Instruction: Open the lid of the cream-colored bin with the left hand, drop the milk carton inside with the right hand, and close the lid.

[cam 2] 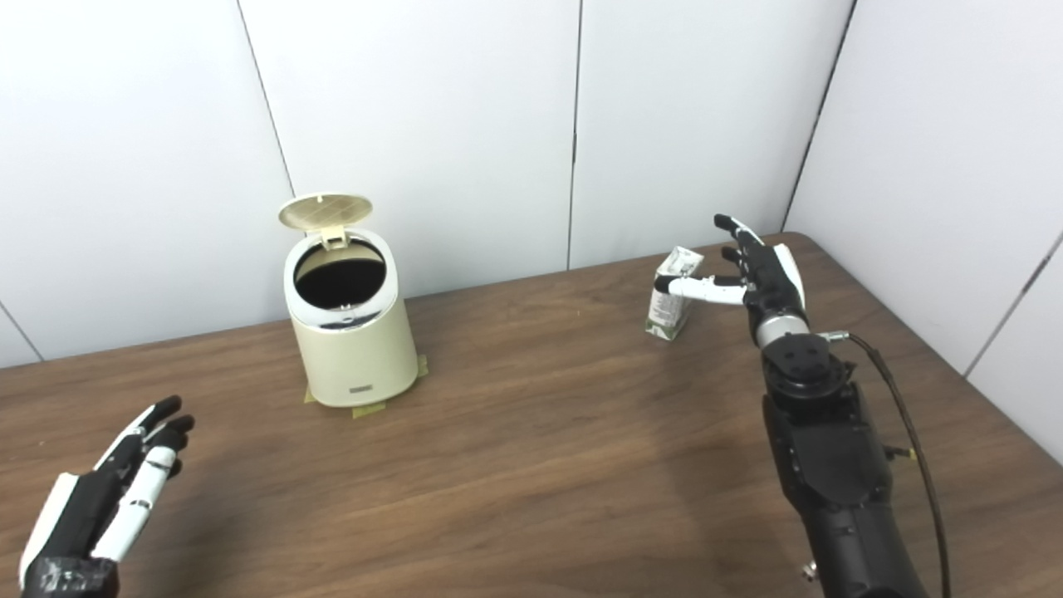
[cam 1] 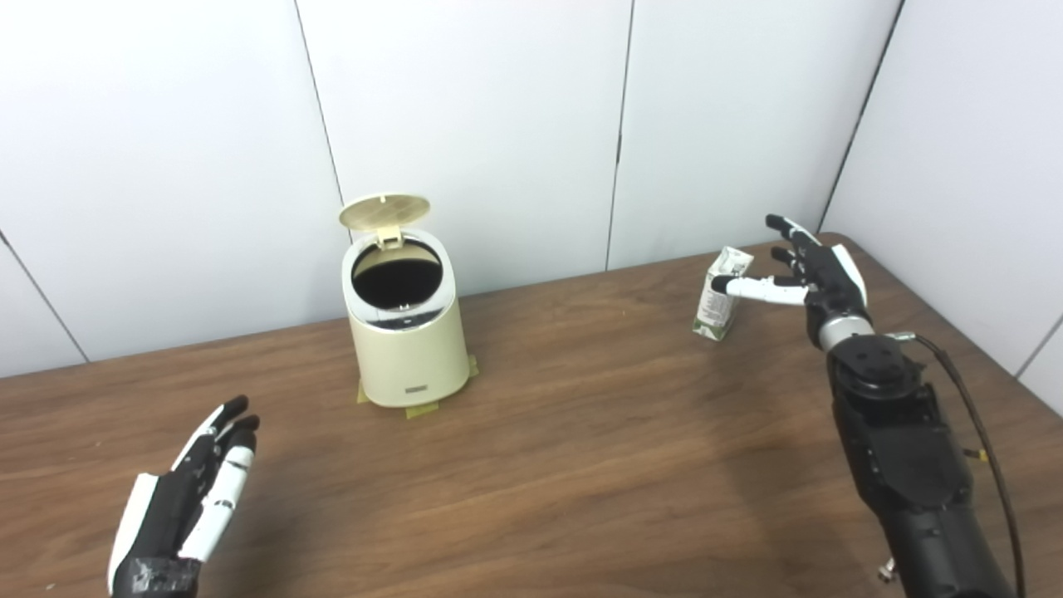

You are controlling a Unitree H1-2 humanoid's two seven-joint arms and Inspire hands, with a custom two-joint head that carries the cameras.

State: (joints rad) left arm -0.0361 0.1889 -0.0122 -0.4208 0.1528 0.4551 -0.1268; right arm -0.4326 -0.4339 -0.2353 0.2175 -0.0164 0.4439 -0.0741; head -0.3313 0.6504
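Bin open, carton not yet grasped.

Nearest, the left hand [cam 1: 187,502] rests low over the table [cam 1: 581,448], fingers spread and empty. Farther back the cream bin [cam 1: 404,328] stands with its lid [cam 1: 384,212] up (dark inside). The right hand [cam 1: 810,274], spread open, has its thumb at the upright milk carton [cam 1: 721,297].

Inside of the cream-colored bin [cam 1: 404,332] is just black, can't see the bottom. The small label on its front is too tiny to read. Left hand [cam 1: 184,507] gets chopped at the bottom edge, and the print on the milk carton [cam 1: 720,299] is unreadable.
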